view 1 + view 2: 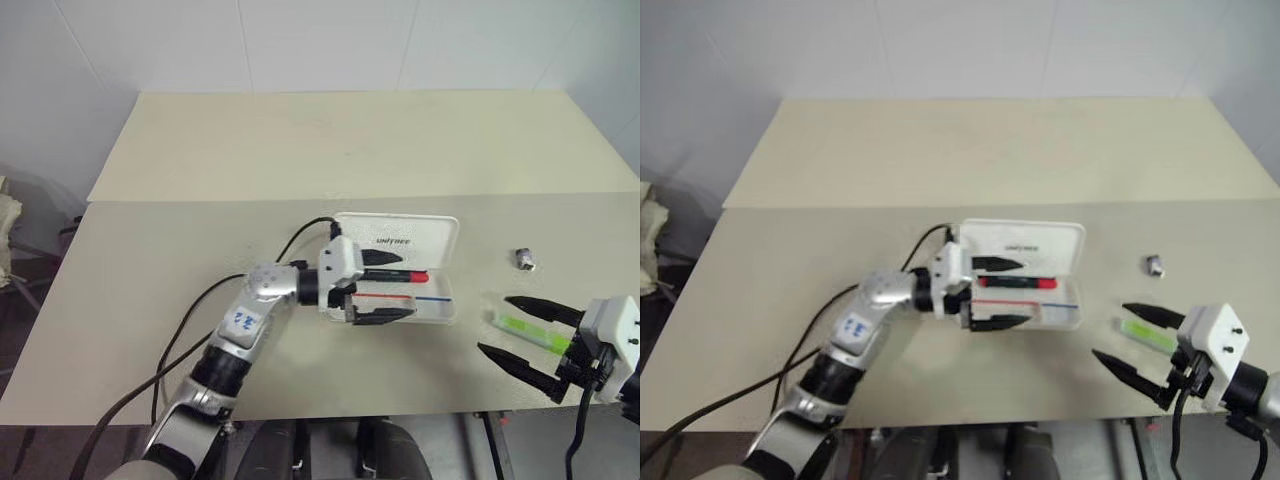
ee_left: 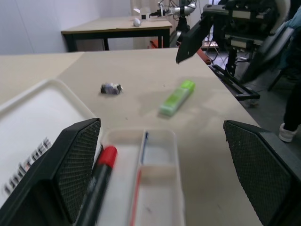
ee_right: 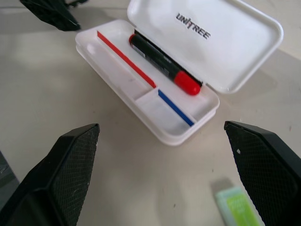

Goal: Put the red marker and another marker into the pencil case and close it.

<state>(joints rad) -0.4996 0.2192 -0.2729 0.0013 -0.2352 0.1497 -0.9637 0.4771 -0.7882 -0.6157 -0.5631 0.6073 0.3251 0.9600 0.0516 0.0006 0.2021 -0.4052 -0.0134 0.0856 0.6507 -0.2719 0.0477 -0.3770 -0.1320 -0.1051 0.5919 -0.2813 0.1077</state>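
Note:
The white pencil case (image 1: 400,240) lies open mid-table, its "UNITREE" lid tipped back. Inside it, along the hinge side, rests the red marker (image 1: 395,275), black-barrelled with its red cap toward the right; it is also seen in the right wrist view (image 3: 160,63). My left gripper (image 1: 408,286) is open over the case's left end, one finger above the lid edge and one at the front rim, holding nothing. The lime-green marker (image 1: 530,332) lies on the table to the right of the case. My right gripper (image 1: 494,324) hovers open above that marker's left end, empty.
A small grey metal piece (image 1: 524,260) sits on the table behind the green marker. The table's front edge (image 1: 400,415) runs just below the right gripper. A black cable (image 1: 300,235) loops from the left wrist beside the case. A second tabletop (image 1: 340,140) extends behind.

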